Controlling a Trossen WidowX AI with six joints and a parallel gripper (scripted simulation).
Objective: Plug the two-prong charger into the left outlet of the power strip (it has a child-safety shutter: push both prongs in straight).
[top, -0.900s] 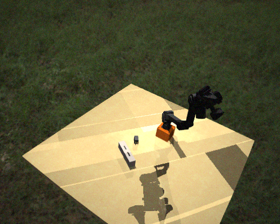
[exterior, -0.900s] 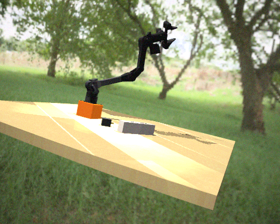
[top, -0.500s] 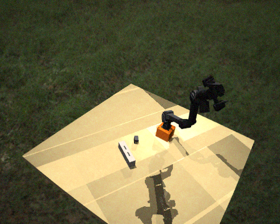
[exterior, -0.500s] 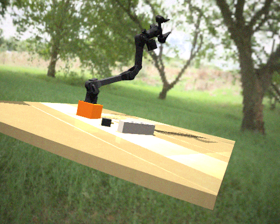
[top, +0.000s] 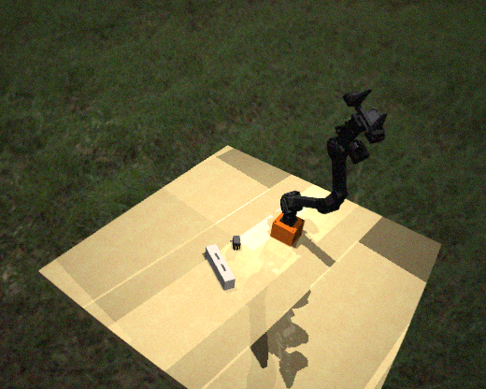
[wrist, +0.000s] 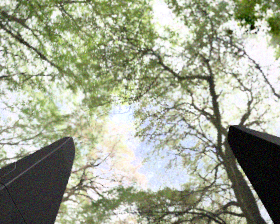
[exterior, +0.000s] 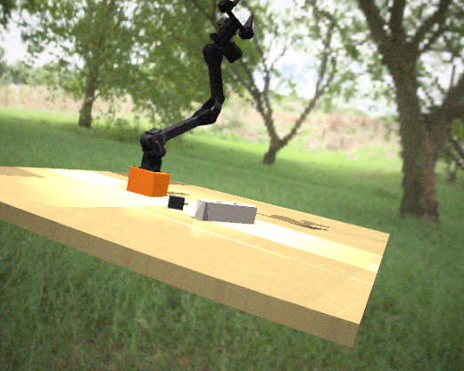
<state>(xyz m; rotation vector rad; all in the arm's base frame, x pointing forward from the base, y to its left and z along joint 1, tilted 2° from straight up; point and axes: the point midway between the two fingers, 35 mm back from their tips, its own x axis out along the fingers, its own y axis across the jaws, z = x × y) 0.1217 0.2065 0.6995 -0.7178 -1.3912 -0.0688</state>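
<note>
Pale wooden tabletop [top: 171, 224] [exterior: 208, 250] on grass, black WidowX arm [top: 339, 175] [exterior: 215, 73] raised at right from above, gripper [top: 378, 102] [exterior: 244, 9] [wrist: 152, 139] spread wide — nothing grasped, white power strip [top: 221, 268] [exterior: 227, 211] left of it, black two-prong charger [top: 236, 241] [exterior: 176, 202] — unplugged, just beside the strip.

the black arm [top: 339, 175] [exterior: 215, 76] is bent at its elbow, with the lower link slanted outward and the next link held nearly upright. the gripper [top: 378, 102] [exterior: 245, 8] [wrist: 152, 139] is raised high and tipped upward. its two dark fingers are spread wide apart, and nothing is gripped between them.
</note>
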